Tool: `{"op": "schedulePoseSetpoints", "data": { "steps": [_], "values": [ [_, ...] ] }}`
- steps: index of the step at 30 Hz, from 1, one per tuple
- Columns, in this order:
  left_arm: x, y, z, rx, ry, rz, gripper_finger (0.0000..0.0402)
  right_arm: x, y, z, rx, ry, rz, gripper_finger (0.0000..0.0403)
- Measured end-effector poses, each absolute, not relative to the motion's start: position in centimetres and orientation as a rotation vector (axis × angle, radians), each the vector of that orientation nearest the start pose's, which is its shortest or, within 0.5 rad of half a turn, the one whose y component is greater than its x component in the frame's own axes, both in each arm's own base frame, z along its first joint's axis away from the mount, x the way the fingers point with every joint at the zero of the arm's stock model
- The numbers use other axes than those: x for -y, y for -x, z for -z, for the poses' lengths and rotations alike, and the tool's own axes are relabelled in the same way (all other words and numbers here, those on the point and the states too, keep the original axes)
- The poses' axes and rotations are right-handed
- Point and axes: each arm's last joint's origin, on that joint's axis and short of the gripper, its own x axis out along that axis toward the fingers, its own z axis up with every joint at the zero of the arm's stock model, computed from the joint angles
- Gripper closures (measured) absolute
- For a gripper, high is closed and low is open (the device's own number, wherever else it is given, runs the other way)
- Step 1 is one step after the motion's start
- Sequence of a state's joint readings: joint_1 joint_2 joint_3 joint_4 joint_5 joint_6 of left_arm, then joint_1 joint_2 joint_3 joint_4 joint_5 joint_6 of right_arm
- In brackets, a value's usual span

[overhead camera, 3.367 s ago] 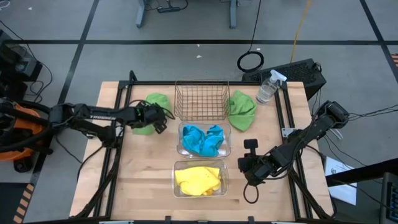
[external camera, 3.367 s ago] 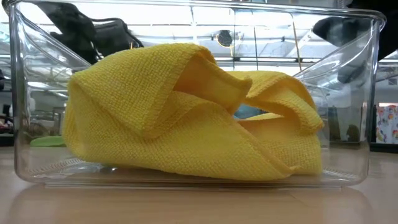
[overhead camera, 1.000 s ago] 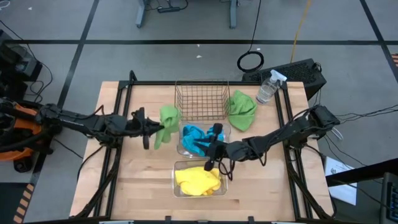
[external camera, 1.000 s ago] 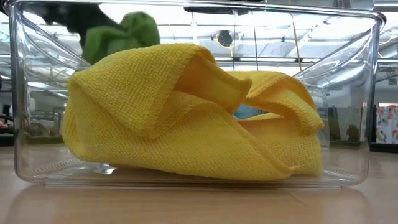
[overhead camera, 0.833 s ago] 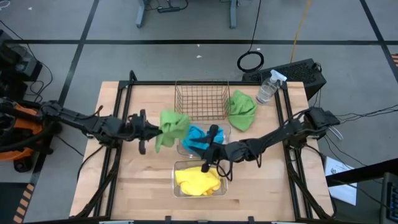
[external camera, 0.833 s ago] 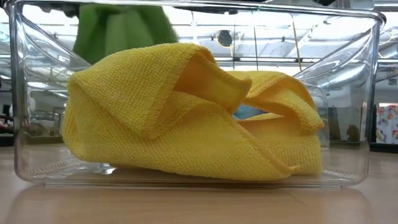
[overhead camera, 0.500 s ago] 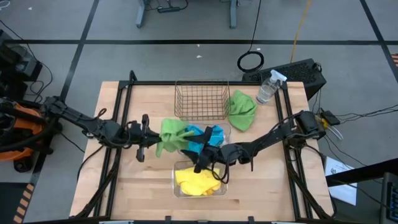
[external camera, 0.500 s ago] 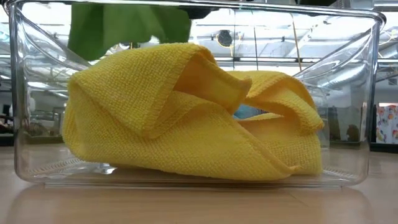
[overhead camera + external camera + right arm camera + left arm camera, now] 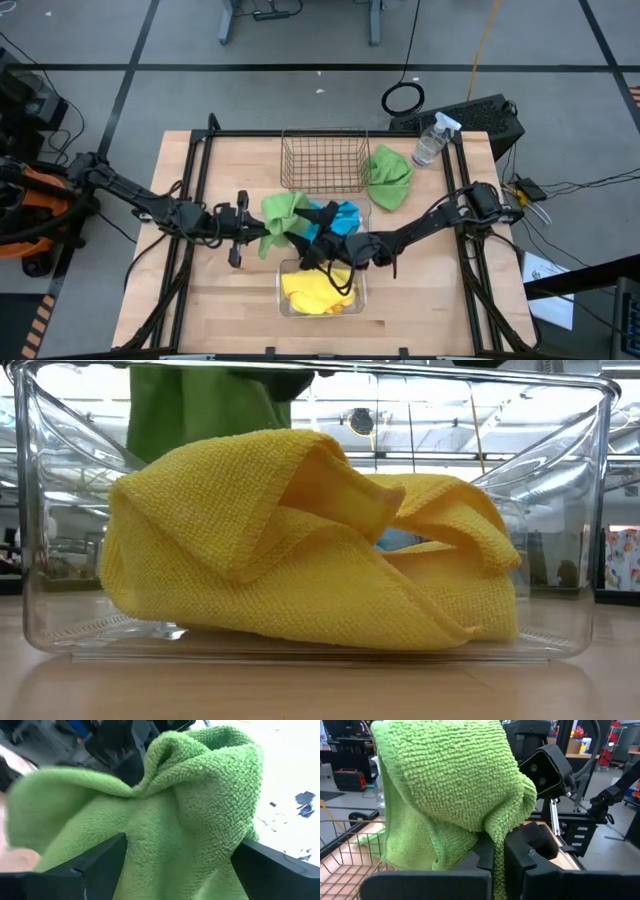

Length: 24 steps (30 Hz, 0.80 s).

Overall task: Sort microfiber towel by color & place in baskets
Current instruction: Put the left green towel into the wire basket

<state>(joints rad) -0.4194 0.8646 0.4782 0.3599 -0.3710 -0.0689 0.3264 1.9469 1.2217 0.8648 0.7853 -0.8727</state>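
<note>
Green towel (image 9: 200, 820) between right fingers (image 9: 95, 857)

Grey floor (image 9: 300, 50) crossed by dark lines, a black cable coil (image 9: 402, 98) and grey desk legs (image 9: 228, 22) beyond the wooden table (image 9: 235, 290)

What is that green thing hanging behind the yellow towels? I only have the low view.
Observer: A green towel, held up by the left gripper, jaws shut on it.
Operator: Where's the right gripper?
Observer: The right gripper is at the same towel, jaws open on either side of it.
Operator: Anything in the wire basket?
Observer: No, the wire basket holds no towel.
</note>
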Motion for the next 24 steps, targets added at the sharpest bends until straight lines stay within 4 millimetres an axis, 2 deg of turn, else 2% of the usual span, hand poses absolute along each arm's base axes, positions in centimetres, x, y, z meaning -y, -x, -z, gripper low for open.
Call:
{"op": "schedulePoseSetpoints", "data": {
  "steps": [3, 8, 15, 19, 24],
  "values": [
    [6.9, -18.0, -26.6, -0.019, 0.036, 0.049, 0.0385, -11.9, -41.2, -24.1, -0.08, 0.735, 0.431, 0.006],
    [6.9, -18.0, -26.8, 0.003, 0.021, 0.049, 0.0385, -11.0, -41.9, -23.4, -0.056, 0.619, 0.241, 0.0062],
    [7.2, -18.1, -26.7, -0.001, -0.014, 0.121, 0.0385, -10.3, -42.1, -23.4, -0.043, 0.534, 0.244, 0.007],
    [7.4, -18.6, -26.6, 0.017, -0.08, 0.135, 0.0385, -10.4, -42.2, -23.4, -0.019, 0.517, 0.165, 0.0104],
    [7.8, -19.5, -26.1, 0.026, -0.146, 0.139, 0.0385, -10.5, -42.2, -23.4, 0.0, 0.478, 0.1, 0.0175]
  ]
}}
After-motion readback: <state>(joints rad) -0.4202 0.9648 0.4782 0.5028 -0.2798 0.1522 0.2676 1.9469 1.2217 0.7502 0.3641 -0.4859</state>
